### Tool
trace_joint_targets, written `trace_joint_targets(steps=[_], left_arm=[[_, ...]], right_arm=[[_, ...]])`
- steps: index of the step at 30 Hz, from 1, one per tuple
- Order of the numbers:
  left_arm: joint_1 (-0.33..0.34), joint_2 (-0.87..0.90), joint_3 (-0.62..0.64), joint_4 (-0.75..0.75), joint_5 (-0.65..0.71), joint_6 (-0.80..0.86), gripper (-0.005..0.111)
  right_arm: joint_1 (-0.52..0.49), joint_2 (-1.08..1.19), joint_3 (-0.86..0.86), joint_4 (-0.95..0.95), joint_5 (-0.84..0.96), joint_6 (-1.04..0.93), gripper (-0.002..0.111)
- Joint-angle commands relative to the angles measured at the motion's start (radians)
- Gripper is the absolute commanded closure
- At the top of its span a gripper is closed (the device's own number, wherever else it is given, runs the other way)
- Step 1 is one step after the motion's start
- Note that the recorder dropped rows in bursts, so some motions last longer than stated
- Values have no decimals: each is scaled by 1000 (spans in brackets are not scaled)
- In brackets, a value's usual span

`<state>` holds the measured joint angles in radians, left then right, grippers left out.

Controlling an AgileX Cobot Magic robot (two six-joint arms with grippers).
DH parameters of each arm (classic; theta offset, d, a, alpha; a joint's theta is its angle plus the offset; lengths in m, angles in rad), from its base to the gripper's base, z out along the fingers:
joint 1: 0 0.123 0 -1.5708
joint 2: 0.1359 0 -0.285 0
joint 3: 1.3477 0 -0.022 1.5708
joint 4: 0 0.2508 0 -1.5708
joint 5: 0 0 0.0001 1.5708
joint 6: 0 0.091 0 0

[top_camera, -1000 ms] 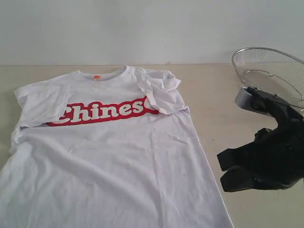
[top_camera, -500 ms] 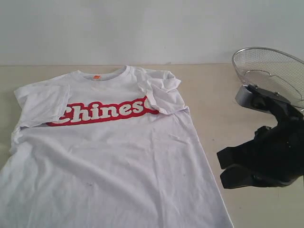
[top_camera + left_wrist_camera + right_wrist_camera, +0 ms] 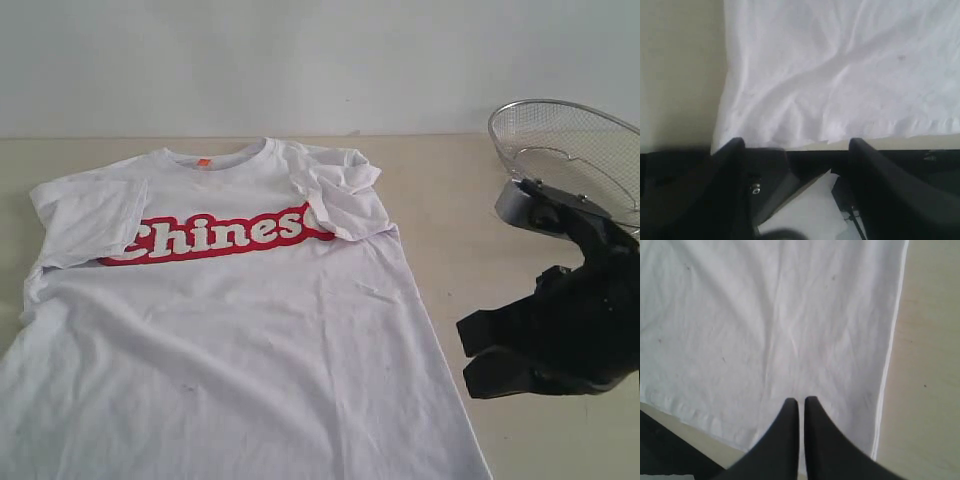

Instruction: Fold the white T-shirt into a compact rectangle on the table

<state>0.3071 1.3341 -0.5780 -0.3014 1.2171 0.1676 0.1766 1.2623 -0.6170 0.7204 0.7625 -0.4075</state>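
The white T-shirt (image 3: pixel 240 330) lies spread face up on the table (image 3: pixel 450 200), with red lettering (image 3: pixel 220 236) across the chest and both sleeves folded inward. Its bottom hem runs out of the exterior view. In the left wrist view my left gripper (image 3: pixel 796 147) is open, its fingers (image 3: pixel 735 147) wide apart just short of the shirt's hem (image 3: pixel 850 135), nothing between them. My right gripper (image 3: pixel 801 404) is shut and empty, hovering over the shirt (image 3: pixel 770 325) near its hem corner. The exterior view shows the right gripper (image 3: pixel 475 352) beside the shirt's right edge.
A silver wire-mesh basket (image 3: pixel 575 150) stands at the back right, just behind the right arm (image 3: pixel 580 300). Bare tabletop shows to the right of the shirt (image 3: pixel 935 365) and beside its left edge (image 3: pixel 680 75).
The right arm has shifted very slightly. The shirt lies as before.
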Motion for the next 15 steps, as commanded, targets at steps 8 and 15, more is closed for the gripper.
trace_joint_targets(steps=[8,15], left_arm=[[-5,60,18,43,4,20,49],[-5,157,18,27,-14,34,49]], right_arm=[[-5,-7,19,3,34,-48,108],[-5,-3,38,-19,0,-47,76]])
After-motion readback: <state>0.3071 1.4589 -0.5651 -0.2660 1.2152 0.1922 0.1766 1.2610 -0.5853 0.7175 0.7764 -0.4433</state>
